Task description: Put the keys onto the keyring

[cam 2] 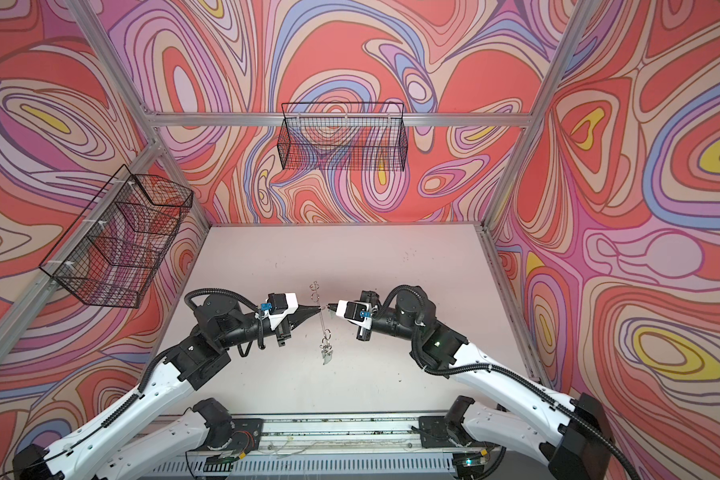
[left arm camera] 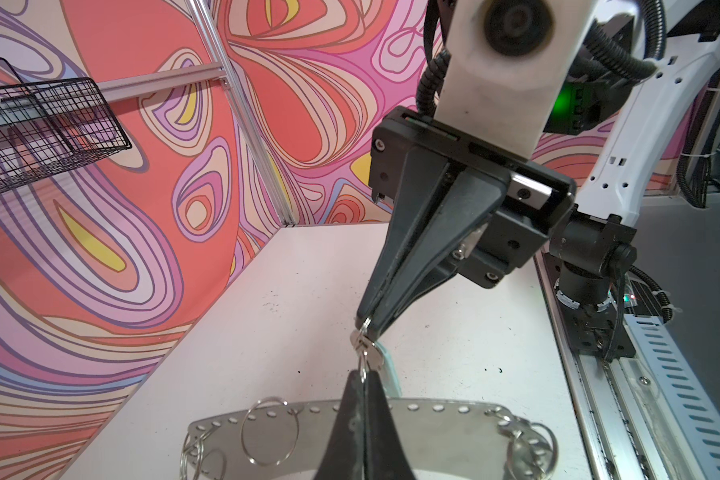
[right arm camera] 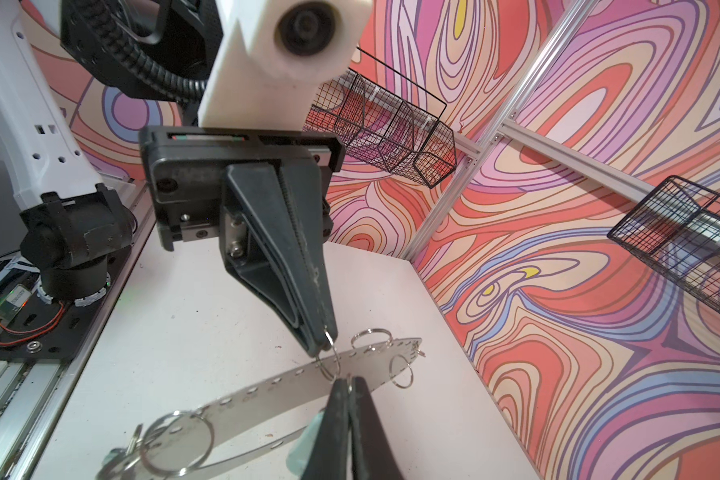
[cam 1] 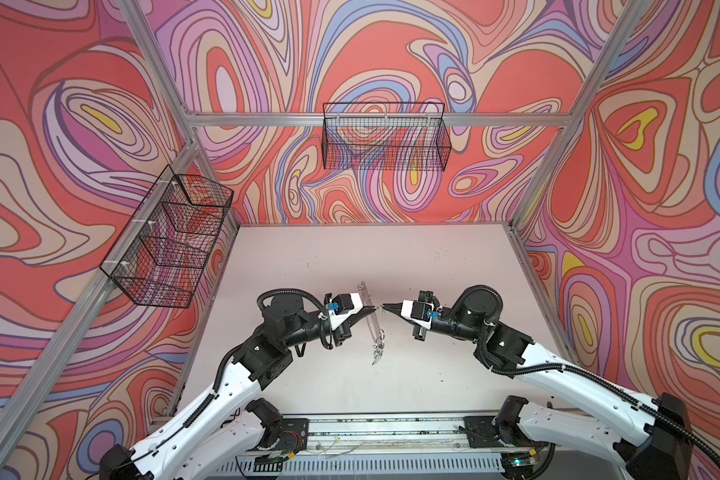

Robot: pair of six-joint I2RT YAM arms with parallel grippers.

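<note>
The keyring (left arm camera: 433,432) is a flat grey metal plate with holes and wire loops (left arm camera: 269,432) round its rim. Both top views show it edge-on above the table, between the two grippers. My left gripper (left arm camera: 363,376) is shut on one wire loop (right arm camera: 329,361) at the plate's rim. My right gripper (right arm camera: 350,380) meets it tip to tip, shut on the small ring of a key (left arm camera: 368,353), and the key's mint tag (right arm camera: 308,440) hangs beside the fingers. More keys (cam 1: 377,355) hang from the near end of the keyring (right arm camera: 258,399).
A black wire basket (cam 1: 385,137) hangs on the back wall and a second wire basket (cam 1: 171,241) on the left wall. Aluminium frame posts stand at the table's corners. The arms' base rail (cam 1: 391,432) runs along the front edge.
</note>
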